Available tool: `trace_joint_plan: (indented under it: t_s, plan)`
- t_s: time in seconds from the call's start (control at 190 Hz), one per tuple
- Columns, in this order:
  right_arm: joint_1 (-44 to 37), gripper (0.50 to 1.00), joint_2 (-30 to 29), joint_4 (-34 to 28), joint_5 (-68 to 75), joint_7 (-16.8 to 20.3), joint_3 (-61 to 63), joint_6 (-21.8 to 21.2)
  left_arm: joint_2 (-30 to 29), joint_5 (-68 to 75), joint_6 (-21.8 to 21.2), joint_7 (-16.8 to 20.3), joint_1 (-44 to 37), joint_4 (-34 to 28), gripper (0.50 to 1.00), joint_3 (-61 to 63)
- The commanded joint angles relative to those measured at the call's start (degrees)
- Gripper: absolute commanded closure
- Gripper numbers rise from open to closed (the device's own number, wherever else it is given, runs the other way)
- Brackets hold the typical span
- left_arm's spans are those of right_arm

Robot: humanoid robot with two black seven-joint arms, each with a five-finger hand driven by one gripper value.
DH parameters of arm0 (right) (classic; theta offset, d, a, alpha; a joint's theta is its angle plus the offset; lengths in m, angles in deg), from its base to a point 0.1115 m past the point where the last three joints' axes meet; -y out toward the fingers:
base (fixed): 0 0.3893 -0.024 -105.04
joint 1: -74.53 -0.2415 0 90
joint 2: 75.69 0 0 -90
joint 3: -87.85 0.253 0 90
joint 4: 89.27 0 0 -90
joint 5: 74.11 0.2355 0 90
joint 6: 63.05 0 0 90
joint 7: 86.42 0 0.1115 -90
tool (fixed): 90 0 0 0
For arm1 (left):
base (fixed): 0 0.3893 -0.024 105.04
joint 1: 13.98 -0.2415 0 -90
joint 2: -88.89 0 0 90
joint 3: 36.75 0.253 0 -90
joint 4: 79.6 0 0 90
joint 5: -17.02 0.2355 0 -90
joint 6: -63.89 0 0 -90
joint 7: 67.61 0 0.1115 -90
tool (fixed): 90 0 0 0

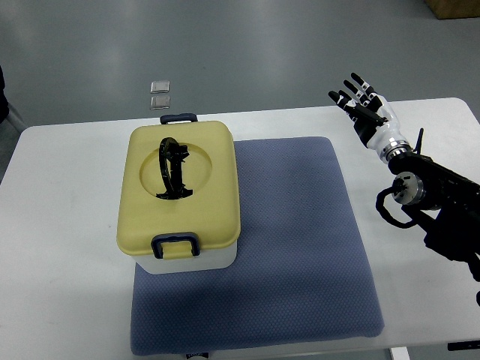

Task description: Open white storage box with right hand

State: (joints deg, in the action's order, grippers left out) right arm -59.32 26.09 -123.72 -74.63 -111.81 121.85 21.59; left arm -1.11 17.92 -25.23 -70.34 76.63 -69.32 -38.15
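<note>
Sitting on the left part of a blue-grey mat (300, 247), the one white storage box (180, 196) is still keeping its yellow lid (178, 187) fully on, with a black carrying handle (172, 169) lying in the lid's round recess and two dark latches, a near latch (176, 246) and a far latch (178, 118), both looking fastened. Judging from this, the opening is not yet beginning: unlatching and lifting the lid are all remaining. The right hand (365, 105) is hovering well apart from the box, over the white table's (60, 225) far right side, fingers spread and grasping nothing. Two small clear packets (160, 94) are lying on the floor beyond the table.
</note>
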Motion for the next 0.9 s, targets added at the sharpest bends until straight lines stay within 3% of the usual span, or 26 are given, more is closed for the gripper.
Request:
trace_joint_plan:
  t_s: [0.0, 0.896]
  plan:
    - [0.0, 0.572, 0.0, 0.0, 0.0, 0.0, 0.0, 0.0, 0.0, 0.1, 0.0, 0.0, 0.0, 0.0, 0.500, 0.0]
    - [-0.2, 0.570, 0.3, 0.0, 0.0, -0.1, 0.3, 0.2, 0.0, 0.2, -0.4, -0.1, -0.1, -0.2, 0.500, 0.1]
